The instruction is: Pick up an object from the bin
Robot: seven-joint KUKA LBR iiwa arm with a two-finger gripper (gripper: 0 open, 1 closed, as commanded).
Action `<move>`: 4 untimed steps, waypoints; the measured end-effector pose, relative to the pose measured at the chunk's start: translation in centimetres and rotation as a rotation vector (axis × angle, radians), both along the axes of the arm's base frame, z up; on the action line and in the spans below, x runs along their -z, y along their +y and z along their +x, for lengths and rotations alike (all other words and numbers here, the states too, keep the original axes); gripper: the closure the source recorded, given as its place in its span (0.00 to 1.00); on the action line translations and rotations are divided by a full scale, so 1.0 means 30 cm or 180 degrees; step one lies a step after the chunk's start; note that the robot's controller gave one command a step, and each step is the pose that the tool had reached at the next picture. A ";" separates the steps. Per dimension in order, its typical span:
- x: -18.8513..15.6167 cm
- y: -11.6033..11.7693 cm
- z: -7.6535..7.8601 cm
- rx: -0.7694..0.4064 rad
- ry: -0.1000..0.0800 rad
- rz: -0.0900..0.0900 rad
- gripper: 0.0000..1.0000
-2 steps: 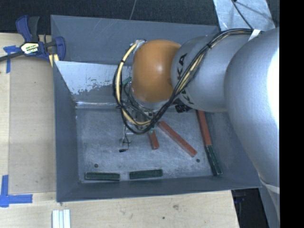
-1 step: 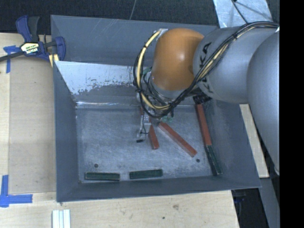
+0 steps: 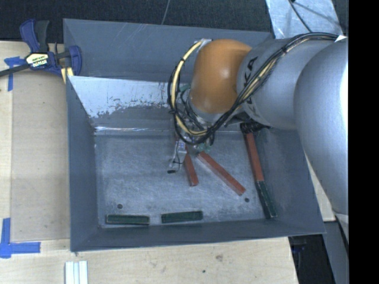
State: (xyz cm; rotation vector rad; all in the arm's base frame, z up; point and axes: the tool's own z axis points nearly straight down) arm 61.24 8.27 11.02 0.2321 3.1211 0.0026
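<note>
Bin [image 3: 83, 176] seen from above, with the arm entering from the right.

Two green sticks lay end to end along the near wall, the left green stick [image 3: 127, 220] and the right green stick [image 3: 182, 217]. Both were flat and well apart from the gripper.

The gripper [image 3: 175, 163] hung below the orange cover [image 3: 218, 76], low over the middle of the floor. Whether it was spread or pressed together could not be told, and nothing was seen held in it.

The short red stick [image 3: 190, 172] lay just beside the gripper on its right and was the nearest thing. Its long axis ran from far wall to near wall, leaning slightly right at the near end. Its far end passed under the wrist cables. Contact between stick and gripper could not be judged.

The long red stick [image 3: 221, 173] slanted away to the right, its far end close to that of the short one, so the two formed a narrow V.

The red-and-green stick [image 3: 257, 164] lay along the right wall.

The floor was flat, scuffed metal, bare to the left of the gripper and crowded to its right. A grasp on the short red stick would probably call for a small shift right, closing across its width.
</note>
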 end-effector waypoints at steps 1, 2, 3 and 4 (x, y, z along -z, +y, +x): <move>-0.010 -0.122 -0.009 -0.0355 0.0038 -0.0005 0.00; 0.019 -0.187 -0.024 -0.0381 0.0021 -0.0006 0.00; 0.069 -0.340 -0.071 -0.0029 0.0029 0.0003 0.00; 0.132 -0.465 -0.229 -0.0603 0.0026 -0.0009 1.00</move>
